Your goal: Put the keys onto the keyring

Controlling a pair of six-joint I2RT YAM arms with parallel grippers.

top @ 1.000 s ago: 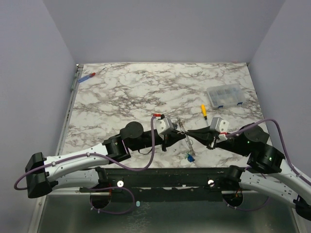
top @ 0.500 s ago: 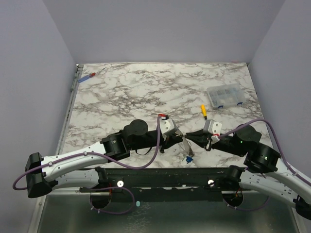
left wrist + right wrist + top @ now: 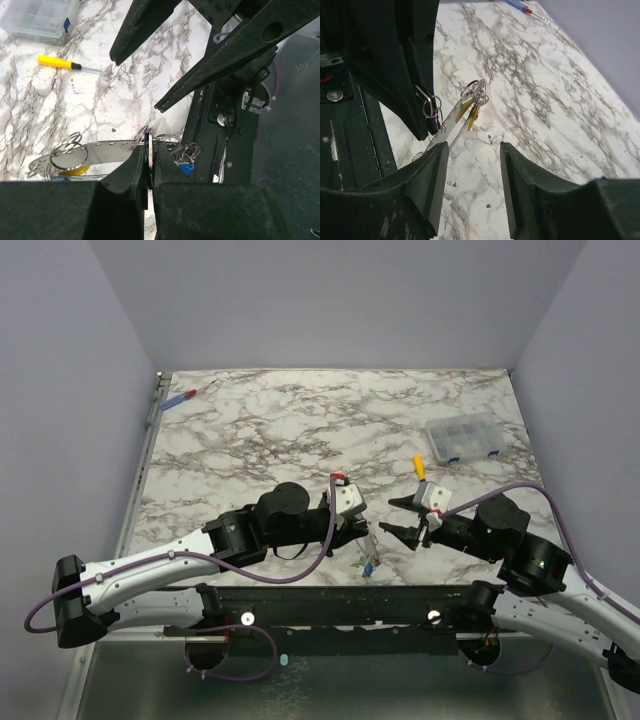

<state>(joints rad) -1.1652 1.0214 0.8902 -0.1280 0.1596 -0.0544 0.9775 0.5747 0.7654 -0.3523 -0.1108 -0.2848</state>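
left jaws clenched on the keyring, right jaws spread

my left gripper [image 3: 362, 532] pinches the keyring [image 3: 432, 107] above the near edge of the marble table [image 3: 260, 430]. the keys [image 3: 465, 116] stick out from it on a slant, a yellow cap among them, and a blue-capped key [image 3: 370, 566] dangles below. my right gripper [image 3: 394, 516] hangs just beside, fingers apart, holding nothing.

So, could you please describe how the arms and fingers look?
The left arm and right arm both have white lower links, black joints and a looping purple cable. Each wrist carries a white box; the left's has a red tab. The fingers are matte black and tapered.
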